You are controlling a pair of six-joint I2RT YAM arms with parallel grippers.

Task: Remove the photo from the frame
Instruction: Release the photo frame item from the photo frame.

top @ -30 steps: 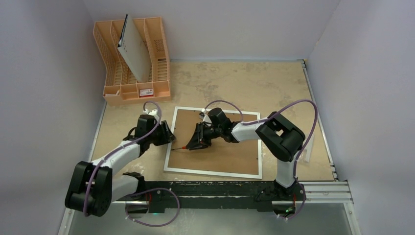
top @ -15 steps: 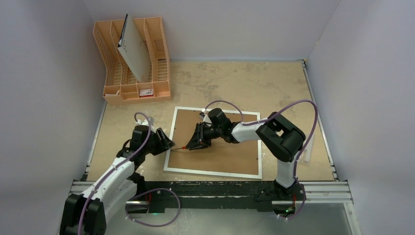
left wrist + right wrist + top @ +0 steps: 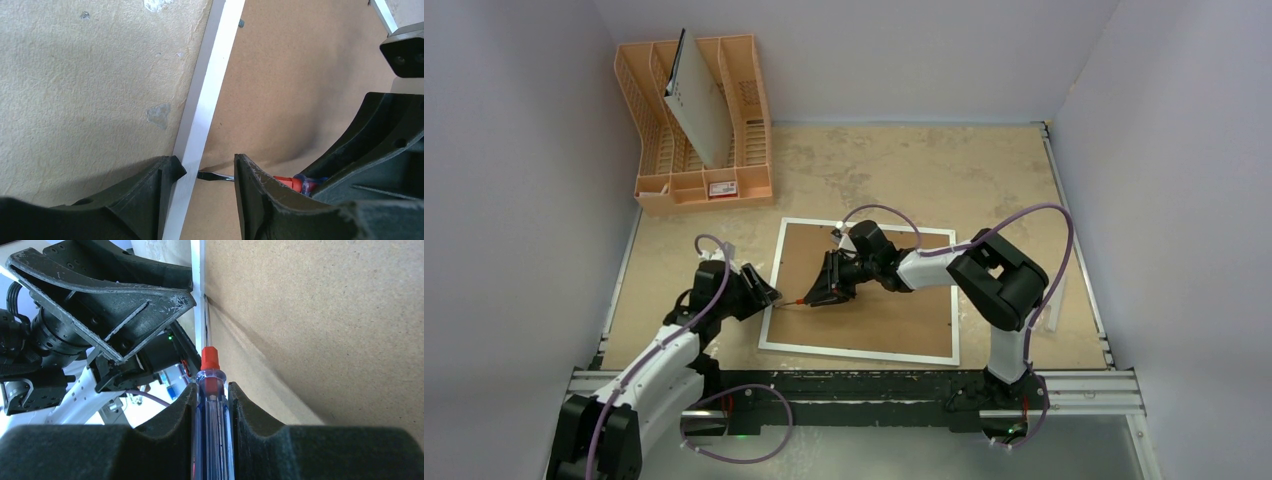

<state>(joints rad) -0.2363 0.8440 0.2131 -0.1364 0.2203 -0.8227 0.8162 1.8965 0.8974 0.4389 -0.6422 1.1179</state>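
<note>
Since the frame (image 3: 904, 325) lies face-down on the surface (image 3: 874, 170), the photo's hidden under its brown back (image 3: 300, 75). Right gripper (image 3: 210, 390) is clamped on a screwdriver (image 3: 210, 435), tip wedged at the left edge; left gripper (image 3: 210, 167) gapes astride that edge. Photo's probably thin and creasable, so I'd pinch a corner gently.

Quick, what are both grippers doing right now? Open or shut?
Left gripper: open, its fingers either side of the white edge of the large flat picture frame.
Right gripper: closed on the clear blue screwdriver with red collar.
</note>
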